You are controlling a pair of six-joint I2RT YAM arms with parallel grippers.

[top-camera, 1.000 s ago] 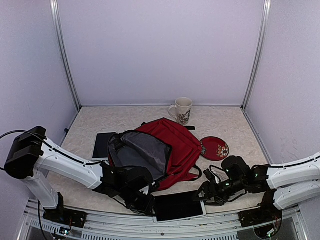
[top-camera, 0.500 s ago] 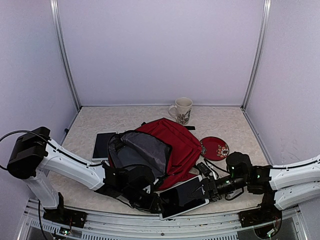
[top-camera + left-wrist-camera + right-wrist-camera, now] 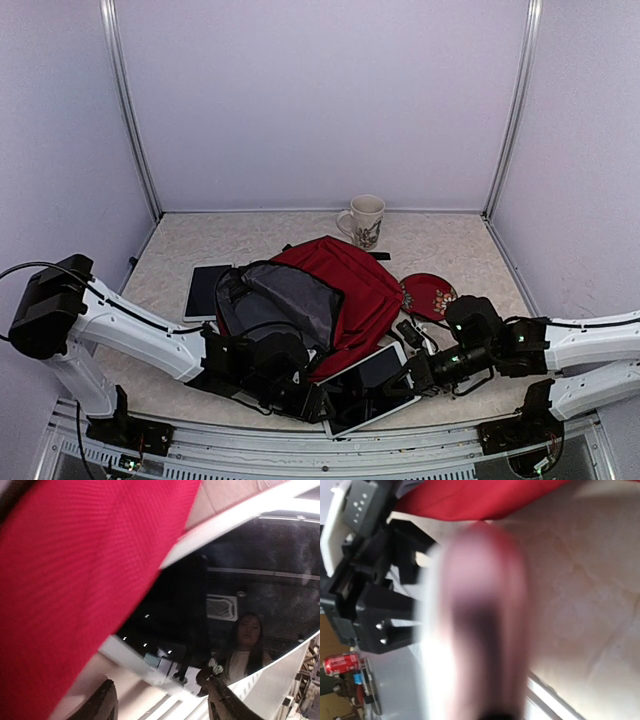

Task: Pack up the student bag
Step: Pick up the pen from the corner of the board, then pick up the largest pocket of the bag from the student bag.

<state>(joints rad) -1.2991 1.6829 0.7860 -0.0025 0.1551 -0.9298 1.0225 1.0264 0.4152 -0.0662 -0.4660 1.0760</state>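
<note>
The student bag (image 3: 345, 290), dark red with its grey-lined mouth gaping open, lies mid-table; its red fabric also fills the left wrist view (image 3: 75, 580). A white-framed tablet (image 3: 368, 385) is tilted up against the bag's front edge. My right gripper (image 3: 410, 378) is shut on the tablet's right end, and the tablet's edge (image 3: 480, 630) looms blurred in the right wrist view. My left gripper (image 3: 318, 402) is at the tablet's left end, its fingers (image 3: 102, 705) spread apart with the glossy screen (image 3: 240, 580) ahead of them.
A second tablet (image 3: 207, 291) lies flat left of the bag. A patterned mug (image 3: 364, 220) stands behind the bag and a red plate (image 3: 430, 296) lies to its right. The table's near edge is just below both grippers.
The tablet went from flat at the front edge to tilted, its right end raised and swung toward the bag. The right gripper closed on it; the left jaws opened.
</note>
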